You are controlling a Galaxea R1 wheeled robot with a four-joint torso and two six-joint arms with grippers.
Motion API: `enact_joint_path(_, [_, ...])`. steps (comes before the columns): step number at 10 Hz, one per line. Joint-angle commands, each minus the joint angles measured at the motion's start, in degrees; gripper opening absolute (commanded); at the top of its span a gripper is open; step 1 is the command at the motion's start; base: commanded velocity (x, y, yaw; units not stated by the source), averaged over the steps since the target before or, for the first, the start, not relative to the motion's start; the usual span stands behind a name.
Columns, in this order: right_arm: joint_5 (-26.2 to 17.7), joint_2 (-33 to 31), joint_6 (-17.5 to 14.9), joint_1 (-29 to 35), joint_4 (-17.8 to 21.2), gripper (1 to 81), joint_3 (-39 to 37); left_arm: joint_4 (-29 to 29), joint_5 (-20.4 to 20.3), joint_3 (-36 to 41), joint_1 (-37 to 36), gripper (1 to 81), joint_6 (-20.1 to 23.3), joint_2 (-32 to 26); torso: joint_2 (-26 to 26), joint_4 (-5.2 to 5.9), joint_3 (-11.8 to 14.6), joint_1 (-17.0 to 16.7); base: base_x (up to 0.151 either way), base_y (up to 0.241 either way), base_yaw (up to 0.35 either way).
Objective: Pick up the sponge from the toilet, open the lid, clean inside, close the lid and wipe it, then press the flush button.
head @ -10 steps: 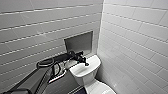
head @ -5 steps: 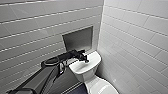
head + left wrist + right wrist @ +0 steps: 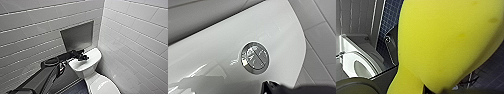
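the robot's left arm [image 3: 37, 81] is grey and black, with a thick, boxy part low down, a round joint [image 3: 51, 62] after that, and then a thinner black bar. a black cable [image 3: 56, 59] makes a loop by the round joint, and some little shiny silver bits [image 3: 61, 67] sit just under it. the left claw [image 3: 83, 58] at the far end is black and knobbly, and up close its black tip [image 3: 275, 87] has a bumpy edge.
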Motion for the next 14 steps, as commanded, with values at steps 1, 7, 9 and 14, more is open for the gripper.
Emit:
enact_joint_path(1, [-4.06, -1.68, 0.29, 0.45, 0.16, 1.0, 1.6, -0.9, -1.49, 0.28, -10.82, 1.0, 0.12, 0.95, 0.0, 0.0, 0.0, 0.0, 0.0, 0.0, 0.0])
enact_joint_path(7, [-3.97, -1.43, 0.29, 0.54, 0.16, 1.0, 1.77, 1.47, -9.22, 0.02, -10.29, 1.0, 0.12, 3.59, 0.0, 0.0, -1.14, 0.0, 0.0, 0.0, 0.0])
enact_joint_path(9, [-4.06, -0.72, 0.29, 0.45, 0.16, 1.0, 1.42, 3.14, -9.49, -2.87, -10.29, 1.0, 0.12, 5.15, 0.04, 0.0, -1.82, 0.02, 0.0, 0.0, 0.0])
enact_joint_path(14, [-4.06, 1.12, 0.11, 0.36, -0.19, 1.0, 0.81, 7.36, -9.4, -6.4, -8.98, 1.0, 0.12, 5.15, 0.04, 0.0, -1.82, 0.02, 0.0, 0.0, 0.0])
